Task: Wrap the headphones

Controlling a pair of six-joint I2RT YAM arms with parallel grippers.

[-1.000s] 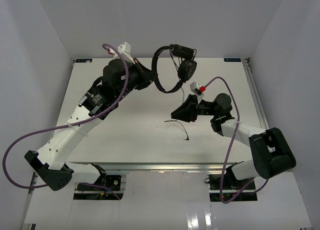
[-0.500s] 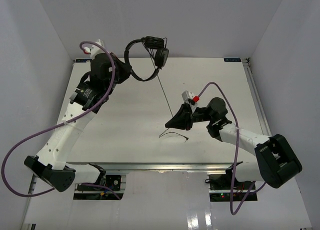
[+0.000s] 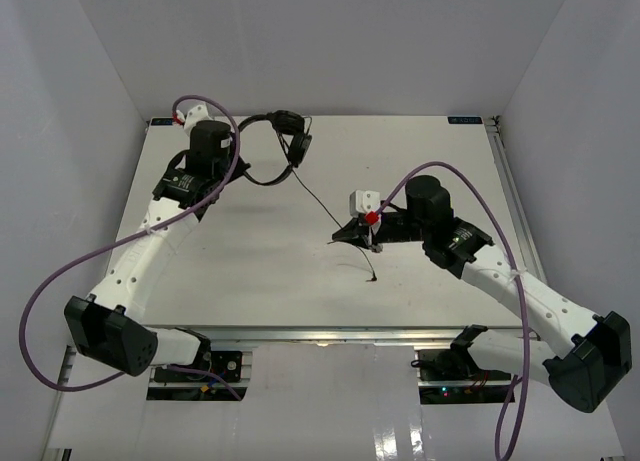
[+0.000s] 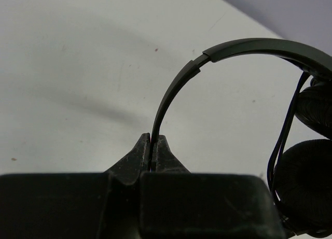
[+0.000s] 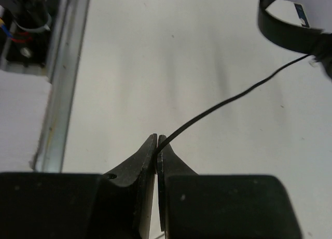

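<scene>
Headphones (image 3: 296, 147): you have them over the far left part of the table (image 3: 250, 281), just beside the left wrist; whether any part rests on the surface cannot be told.

Left gripper (image 4: 153, 143): fingers pressed together on the middle of the headband (image 4: 171, 96), nothing but the band between them; the band arches up and to the right from the tips in your left wrist view.

Earcups (image 4: 306, 182): two round padded cups, one above the other at the right edge of that view; a thin black loop of wire runs down beside them.

Cord (image 3: 320, 203): one straight, taut line from the headphones across the table to the right gripper (image 5: 156, 143).

Right gripper: near the middle of the table, tips well above the surface; fingers clamped tight on the cord, which leaves them slanting up and to the right in your right wrist view.

Cord end (image 3: 372, 271): slack, lying on the table just near of the right gripper; its tip is a small dark plug.
</scene>
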